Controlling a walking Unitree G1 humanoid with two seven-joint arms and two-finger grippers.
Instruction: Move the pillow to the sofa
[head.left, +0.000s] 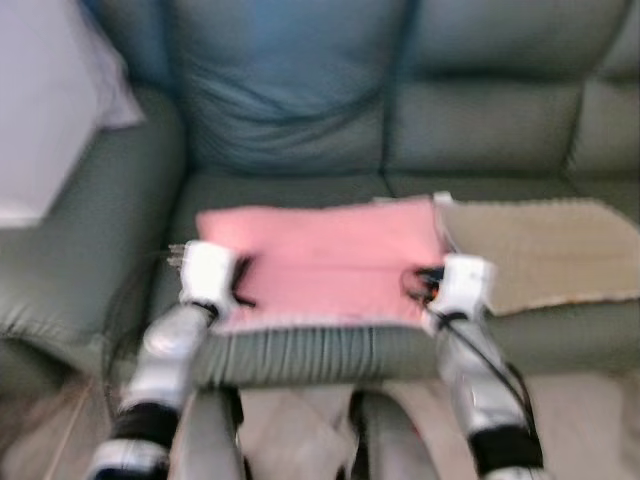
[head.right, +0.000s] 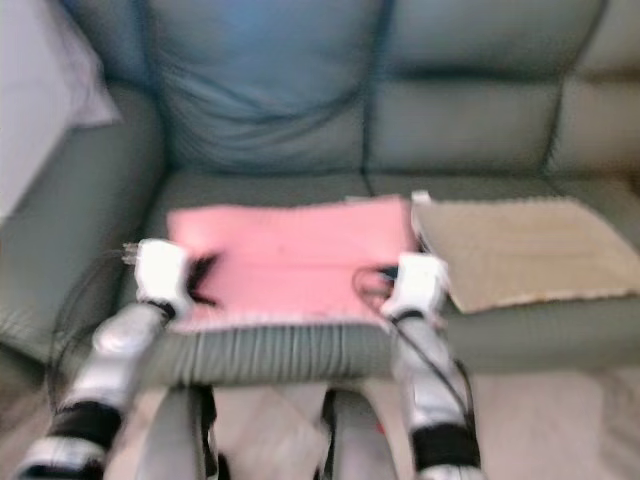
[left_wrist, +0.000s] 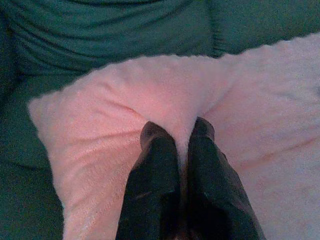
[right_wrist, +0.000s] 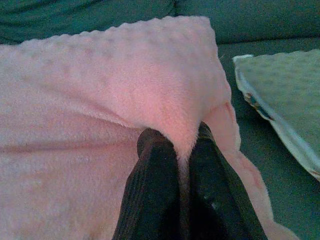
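Held up by both grippers just over the sofa (head.left: 300, 110) seat, the pink pillow (head.left: 320, 262) runs its long axis side to side across the cushion, one long edge toward the backrest and the other at the seat's front lip. Both arms reach in from the front. The left gripper (left_wrist: 177, 136) has its fingers (left_wrist: 155, 145) pinched nearly together on a fold of pink fabric near the pillow's left end. The right gripper (right_wrist: 176, 136) does the same near the right end, fingers (right_wrist: 207, 137) squeezed on a raised ridge of the plush. Just beside the pillow on the robot's right lies a tan mat (head.left: 545, 250), a narrow gap parting it from the pillow's right edge. A white cushion (head.left: 50, 100) sits over the sofa's left armrest, well apart from the pillow. The head views are blurred, so fine detail is soft.
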